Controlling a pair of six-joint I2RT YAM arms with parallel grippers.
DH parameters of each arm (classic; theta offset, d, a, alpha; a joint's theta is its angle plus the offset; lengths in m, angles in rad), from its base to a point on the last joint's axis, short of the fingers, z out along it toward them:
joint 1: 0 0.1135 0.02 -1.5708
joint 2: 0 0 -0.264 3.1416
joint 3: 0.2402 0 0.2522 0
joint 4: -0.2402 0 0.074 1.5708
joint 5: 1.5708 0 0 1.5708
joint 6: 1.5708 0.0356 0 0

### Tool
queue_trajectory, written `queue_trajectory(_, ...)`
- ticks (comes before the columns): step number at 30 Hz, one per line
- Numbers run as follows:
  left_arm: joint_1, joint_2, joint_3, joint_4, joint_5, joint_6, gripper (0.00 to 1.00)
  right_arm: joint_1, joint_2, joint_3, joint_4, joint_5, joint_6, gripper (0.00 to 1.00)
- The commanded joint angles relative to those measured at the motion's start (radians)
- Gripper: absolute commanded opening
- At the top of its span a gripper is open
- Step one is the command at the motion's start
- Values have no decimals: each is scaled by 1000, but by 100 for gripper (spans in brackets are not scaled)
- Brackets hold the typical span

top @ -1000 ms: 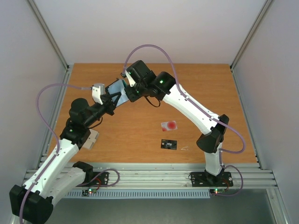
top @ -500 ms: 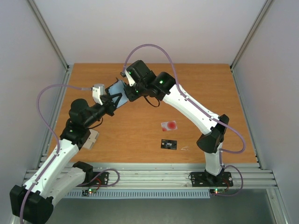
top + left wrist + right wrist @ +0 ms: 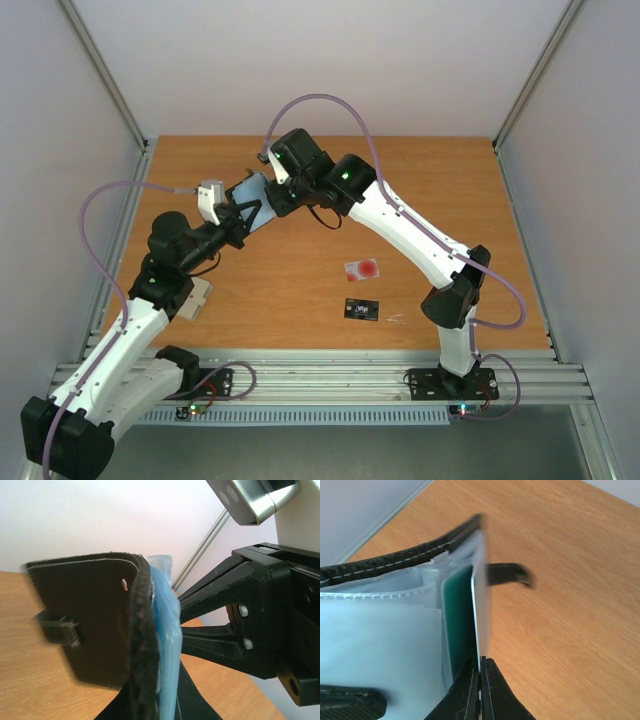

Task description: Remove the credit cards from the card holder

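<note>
Above the far left part of a wooden table, two robot arms meet and hold the card holder up in the air between them. The left gripper reaches in from the near left, and its jaws are closed tight on the holder's lower edge. Its wrist camera looks along the holder's black outer cover, which stands on edge with a small black strap sticking out from it. Pale blue plastic sleeves are packed against the inner face of the cover. The right gripper comes in from the far right. Its two black fingers are pressed together on the bottom edge of a thin pale leaf that stands up out of the open holder. The leaf is seen edge on, so it is unclear whether it is a card or a stiff sleeve. Just beside this leaf, a teal-green card sits in a clear sleeve, still inside the holder. Two credit cards lie flat on the table, well apart from the holder, towards the near middle. One is whitish with a red round spot. The other is black with small white print, and it lies just nearer the arm bases. A pale beige object lies on the table at the near left, partly hidden under the left arm.
</note>
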Motion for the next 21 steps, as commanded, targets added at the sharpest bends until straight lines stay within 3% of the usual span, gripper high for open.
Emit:
queue_trajectory(1,-2,2,4,49,2,-5,0,2,-48,3,5,26,-1,1)
queue_trajectory(21,-3,7,-13,-10,-39,58,0,-44,-127,37,8,-104,80,1)
